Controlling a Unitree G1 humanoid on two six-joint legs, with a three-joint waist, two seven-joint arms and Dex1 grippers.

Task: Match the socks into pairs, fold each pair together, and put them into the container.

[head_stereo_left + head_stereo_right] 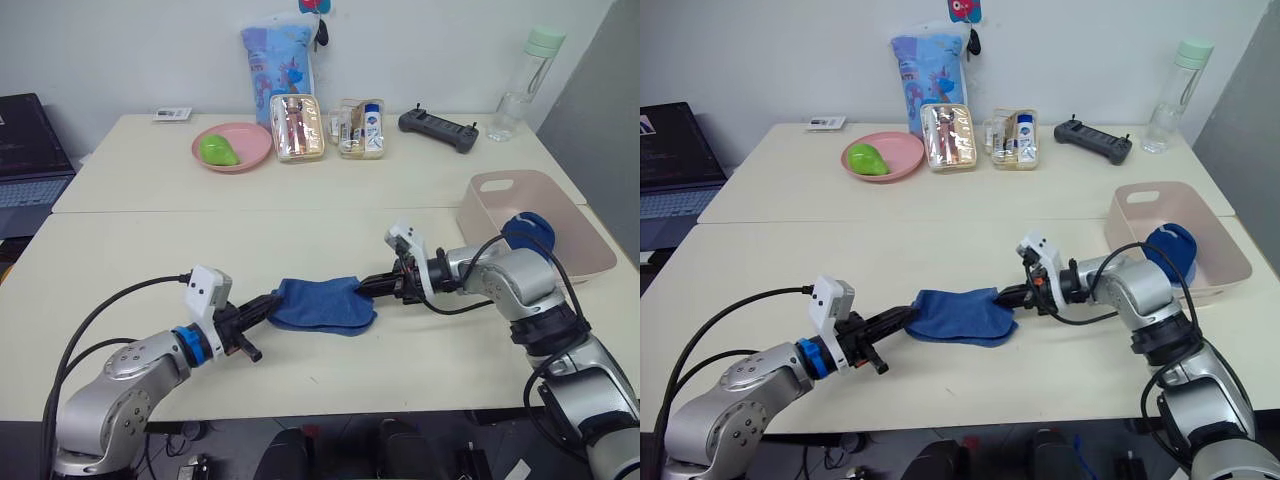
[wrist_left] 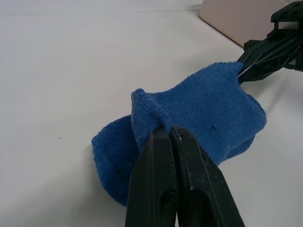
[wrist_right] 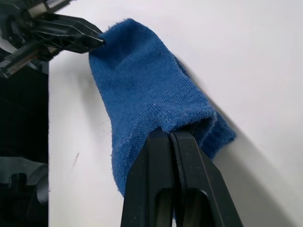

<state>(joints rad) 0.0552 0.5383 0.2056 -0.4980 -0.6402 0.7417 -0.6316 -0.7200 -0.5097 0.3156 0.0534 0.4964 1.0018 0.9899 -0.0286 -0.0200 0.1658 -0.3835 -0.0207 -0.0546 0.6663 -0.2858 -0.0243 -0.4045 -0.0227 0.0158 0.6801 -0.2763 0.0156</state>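
Here a medium-blue sock is held taut between the two grippers, low over the near table. The left gripper is clamped on one end of the sock and the right gripper on the opposite end; in both wrist views the black fingers are seen pressed together with knit pinched between them. Two layers seem to be stacked, so a matched pair is probably held, though the layers cannot be counted with certainty.

The step in hand is judged to be the fold. It would be done well if one end were carried over to meet the other with both grips kept firm, the edges being lined up before anything is let go. The cloth should be kept just off or lightly on the table so that the lower layer is not dragged out of line. The soft knit can be expected to sag and slip, so slow, level travel is called for.

One pale pink tub stands at the right of the table, well apart from the held sock, and one bundle of blue socks is already lying in it. Farther back are counted one pink plate bearing one green object, two clear boxes, one patterned bag, one black controller and one bottle.
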